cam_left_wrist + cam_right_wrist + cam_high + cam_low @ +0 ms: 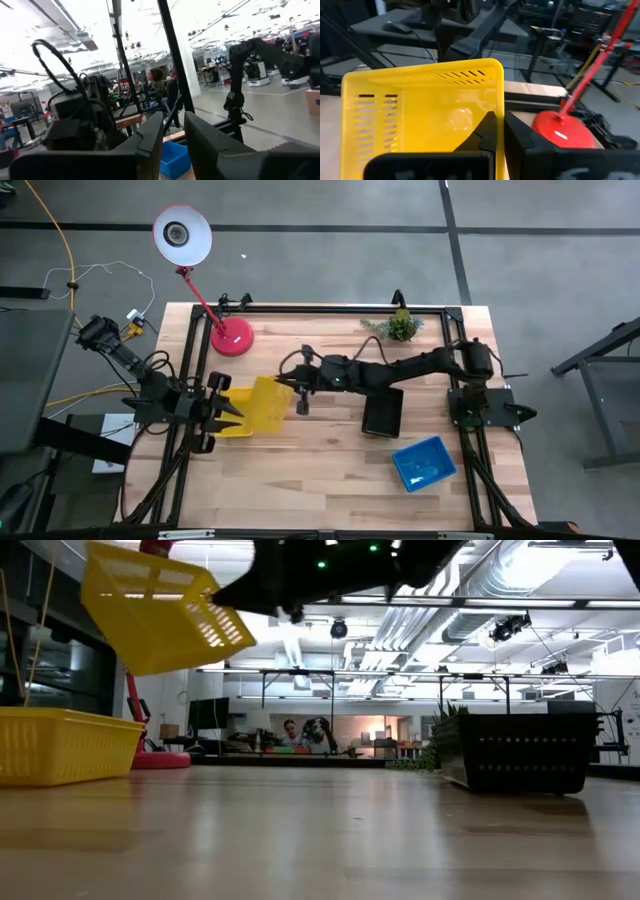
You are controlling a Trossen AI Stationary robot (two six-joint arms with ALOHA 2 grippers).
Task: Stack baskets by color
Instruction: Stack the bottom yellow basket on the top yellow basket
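My right gripper [500, 135] is shut on a yellow basket [420, 115] and holds it in the air over the table's left half [150, 615]. A second yellow basket [60, 745] rests with its bottom on the table below it. From above the two overlap [255, 405]. My left gripper [231, 408] stands open at their left end, nothing between its fingers [150, 140]. A black basket [382, 412] sits mid-table, and a blue basket [424, 463] sits near the front right. My right gripper pinches one side wall of the yellow basket [499, 107] near its rim, one finger [487, 131] inside and the other outside. The fingers reach in about level from the table's right. The basket is lifted clear and tilted [225, 602].
A red lamp stands with its base [232, 337] at the far left of the table. A small plant [400, 327] sits at the far edge. Bare wood lies along the near edge between the yellow and blue baskets. People show in the room beyond.
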